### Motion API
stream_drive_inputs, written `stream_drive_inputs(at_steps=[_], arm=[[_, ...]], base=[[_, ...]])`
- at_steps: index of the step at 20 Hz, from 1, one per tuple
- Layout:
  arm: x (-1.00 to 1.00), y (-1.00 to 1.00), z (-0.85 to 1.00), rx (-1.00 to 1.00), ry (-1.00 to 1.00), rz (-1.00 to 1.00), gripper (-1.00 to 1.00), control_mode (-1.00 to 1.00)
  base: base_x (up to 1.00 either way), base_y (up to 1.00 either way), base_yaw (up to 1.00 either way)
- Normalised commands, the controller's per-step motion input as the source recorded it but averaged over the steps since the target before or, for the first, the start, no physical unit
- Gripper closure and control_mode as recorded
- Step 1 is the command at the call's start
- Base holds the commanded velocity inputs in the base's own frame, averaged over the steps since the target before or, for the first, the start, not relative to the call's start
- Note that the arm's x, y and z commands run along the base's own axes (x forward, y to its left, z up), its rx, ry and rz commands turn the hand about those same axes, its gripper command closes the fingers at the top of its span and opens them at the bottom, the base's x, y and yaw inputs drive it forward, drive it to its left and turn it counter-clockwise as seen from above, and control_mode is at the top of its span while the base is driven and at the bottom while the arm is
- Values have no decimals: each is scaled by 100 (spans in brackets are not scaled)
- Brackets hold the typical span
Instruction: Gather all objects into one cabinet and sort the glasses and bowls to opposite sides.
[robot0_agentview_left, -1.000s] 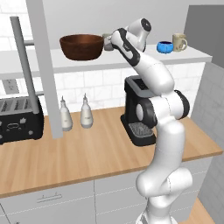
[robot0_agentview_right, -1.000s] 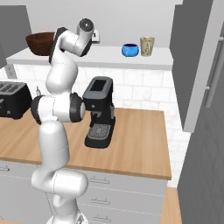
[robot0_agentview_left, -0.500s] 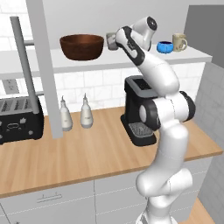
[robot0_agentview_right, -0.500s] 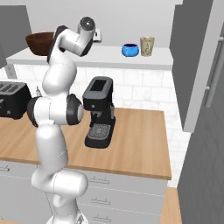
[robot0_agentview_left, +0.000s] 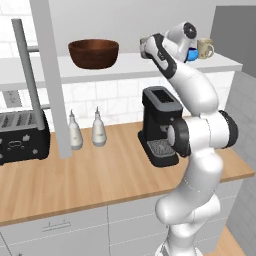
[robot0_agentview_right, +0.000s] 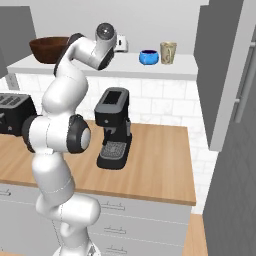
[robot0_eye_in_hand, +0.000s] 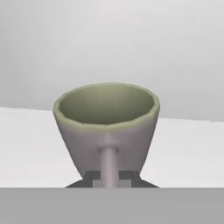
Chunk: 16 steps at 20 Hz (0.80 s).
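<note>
Your gripper (robot0_eye_in_hand: 111, 177) is clamped on the handle of the grey-olive mug (robot0_eye_in_hand: 106, 127), with the two dark fingertips (robot0_eye_in_hand: 92, 176) pinched either side of the thin handle, and the mug sits upright with its open mouth facing up in the hand view. From the left base view you can see the arm reaching up to the white cabinet shelf (robot0_agentview_left: 125, 64), with the mug just peeking out at the end of the hand, right of the dark-brown wooden bowl (robot0_agentview_left: 93, 53). That bowl rests on the shelf toward its left end. Farther right on the same shelf you have the small blue bowl (robot0_agentview_right: 148, 57) and the beige-cream mug (robot0_agentview_right: 168, 52) standing just beside each other. Below, on the wooden counter (robot0_agentview_left: 100, 175), stand a black coffee machine (robot0_agentview_left: 159, 125), two white bottles (robot0_agentview_left: 98, 128) and a black toaster (robot0_agentview_left: 22, 136).
</note>
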Motion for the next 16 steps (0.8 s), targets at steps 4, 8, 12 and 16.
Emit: stream_drive_inputs(at_steps=[4, 8, 12, 16], arm=[[-8, -59, -1, -2, -4, -19, 100, -100], [0, -67, 0, 0, 0, -21, 100, -100], [0, -65, 0, 0, 0, -20, 100, -100], [0, -45, 1, 0, 0, -18, 100, -100]], base=[[0, 0, 0], [0, 0, 0], [0, 0, 0], [0, 0, 0]])
